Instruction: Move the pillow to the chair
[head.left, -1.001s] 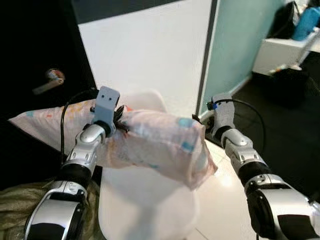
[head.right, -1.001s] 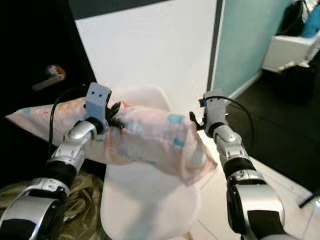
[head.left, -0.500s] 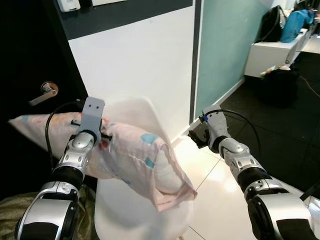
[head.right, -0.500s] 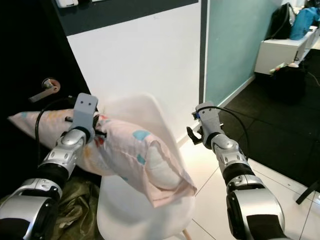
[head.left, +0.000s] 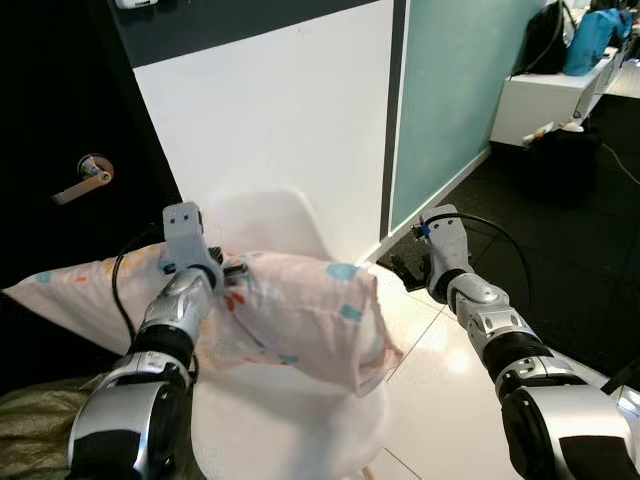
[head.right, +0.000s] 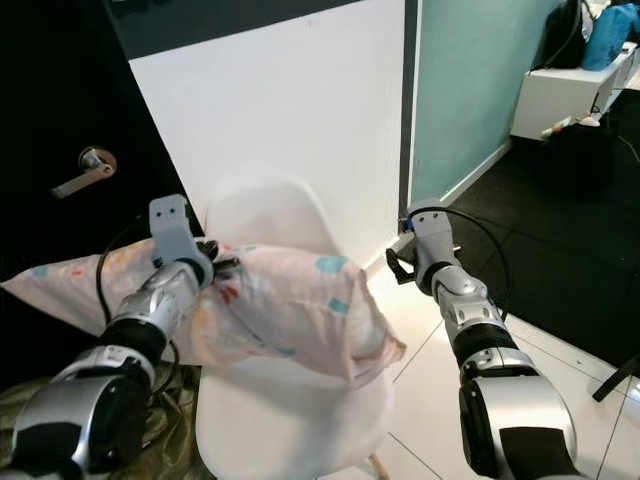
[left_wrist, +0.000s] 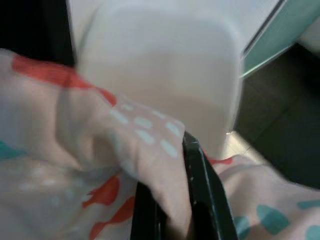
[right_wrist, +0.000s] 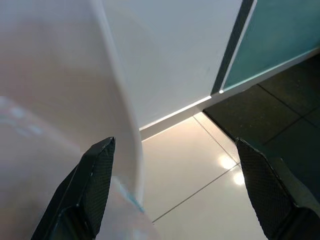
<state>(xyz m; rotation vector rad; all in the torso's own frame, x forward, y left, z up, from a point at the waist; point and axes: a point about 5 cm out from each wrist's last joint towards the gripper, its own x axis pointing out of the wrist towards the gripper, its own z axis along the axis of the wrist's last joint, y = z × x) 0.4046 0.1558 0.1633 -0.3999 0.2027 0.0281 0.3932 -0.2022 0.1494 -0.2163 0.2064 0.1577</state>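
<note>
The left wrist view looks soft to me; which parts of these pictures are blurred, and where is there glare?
Left wrist view: the pillow and the white chair are both soft, with only the black fingers fairly sharp. Left eye view: the chair's back edge is smeared, and a bright glare spot lies on the floor tiles. Right wrist view: small glare spots on the tiles, and the near fingers are out of focus.

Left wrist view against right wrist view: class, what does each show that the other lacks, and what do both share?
Left wrist view alone: the left claw pinching a fold of the pillow, whose red and teal print is close to the lens.

Right wrist view alone: the right claw open with nothing between its fingers, above the glossy floor tiles, beside the dark wall strip and teal panel.

Both: the white chair and pale wall behind it.
</note>
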